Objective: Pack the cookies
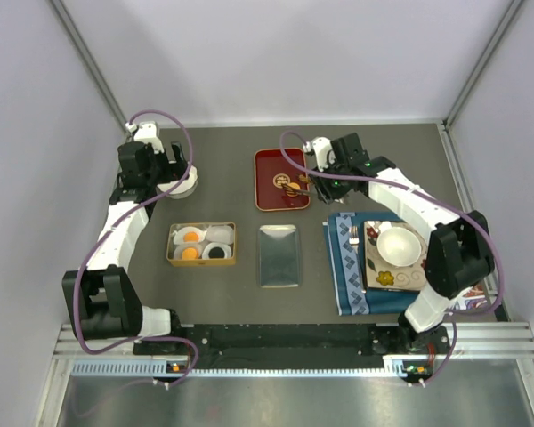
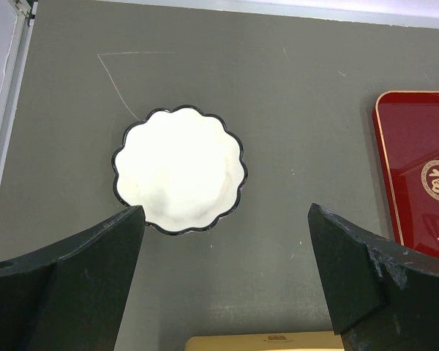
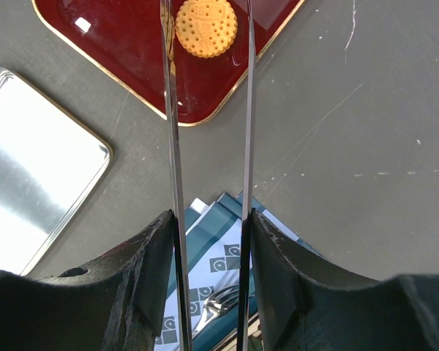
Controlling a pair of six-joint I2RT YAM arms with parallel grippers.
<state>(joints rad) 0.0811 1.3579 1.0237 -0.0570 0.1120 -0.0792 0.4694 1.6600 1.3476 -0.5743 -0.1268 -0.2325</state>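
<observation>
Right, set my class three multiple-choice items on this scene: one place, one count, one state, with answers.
1. Where is the cookie between the blades of the tongs? A in the box; B on the red tray; C in the white dish.
2. How many cookies are in the box? A one; B three; C five.
3. The left gripper is: A open; B shut on a cookie; C shut on the tongs.
Answers: B, it lies on the red surface; B, two orange and one black; A, its fingers stand wide apart above the white dish.
</observation>
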